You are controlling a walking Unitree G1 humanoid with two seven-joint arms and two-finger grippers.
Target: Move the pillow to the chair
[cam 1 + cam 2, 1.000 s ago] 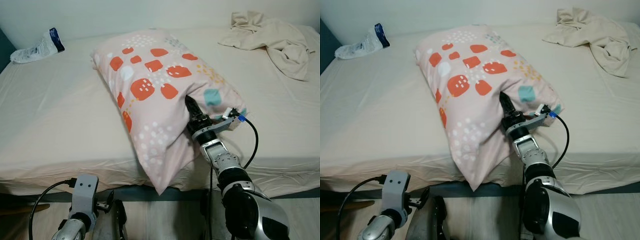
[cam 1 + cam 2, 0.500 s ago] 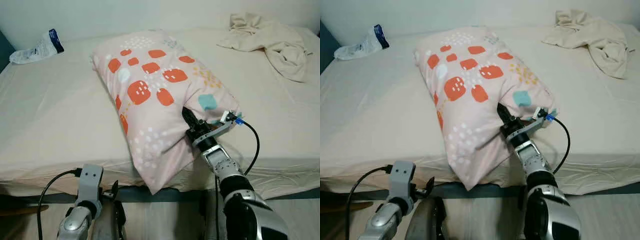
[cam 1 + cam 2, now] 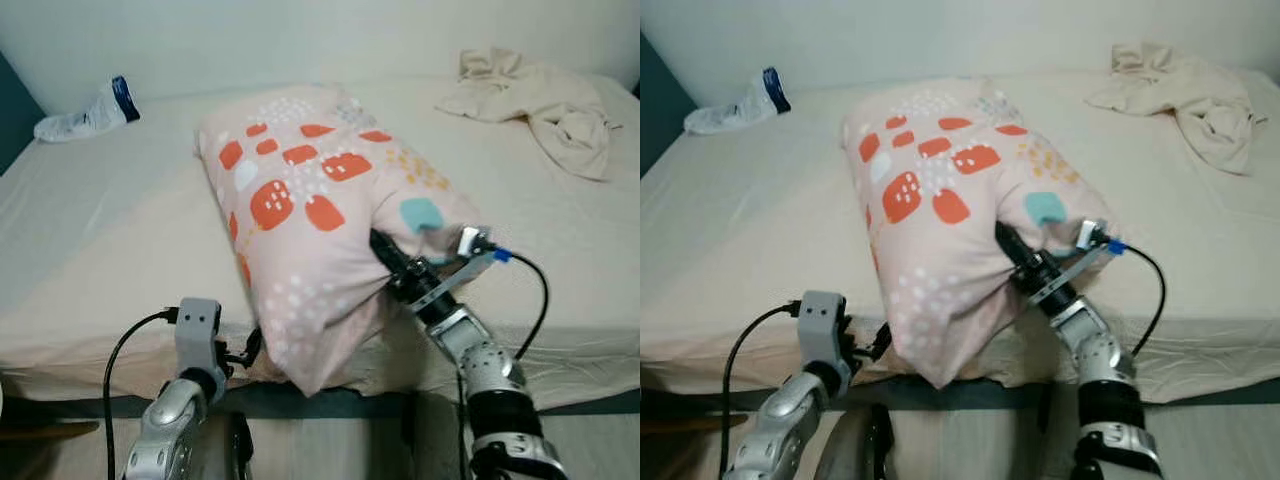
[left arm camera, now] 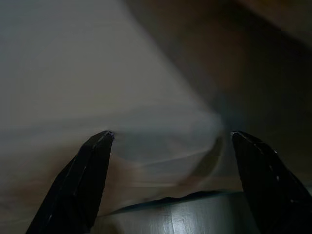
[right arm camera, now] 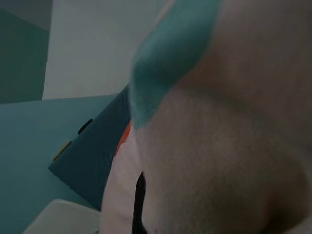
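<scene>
At frame bottom, 7 o'clock: left arm raised w/ wrist cam block, cable looping off it.
Left gripper (image 4: 170, 146): fingers (image 4: 80, 180) spread wide in wrist view, nothing between them; pale sheet fabric and dark bed edge just ahead, blurred. In eye views the tips sit near pillow's low corner at the bed front; touching or not, can't tell.
Right gripper (image 3: 385, 255): at 5 o'clock, arm reaching up and fwd, black fingers pushed into a deep fold of the pillow. Fingers buried in fabric, closed on it; cloth bunches around them. Blue-tipped cable arcs off the wrist.
Right wrist view: pink cloth pressed right up to the lens, teal patch on it, one dark finger (image 5: 140, 204) against the fabric; teal wall behind.
Pillow (image 3: 320, 215): frame center, pink w/ orange-red blocks, white dots, teal patch near the gripper. Lies on the bed, near end drooping over the front edge at 6 o'clock, far end back toward 12.
Bed (image 3: 110, 230): beige sheet, wrinkled along front edge, dark base under it.
Plastic bag (image 3: 88, 110): 10 o'clock, far on bed, white w/ dark blue end, well apart from pillow.
Crumpled cloth (image 3: 545, 100): 2 o'clock, far on bed, beige heap, well apart from pillow.
Wall (image 3: 300, 40): pale, behind the bed at 12.
</scene>
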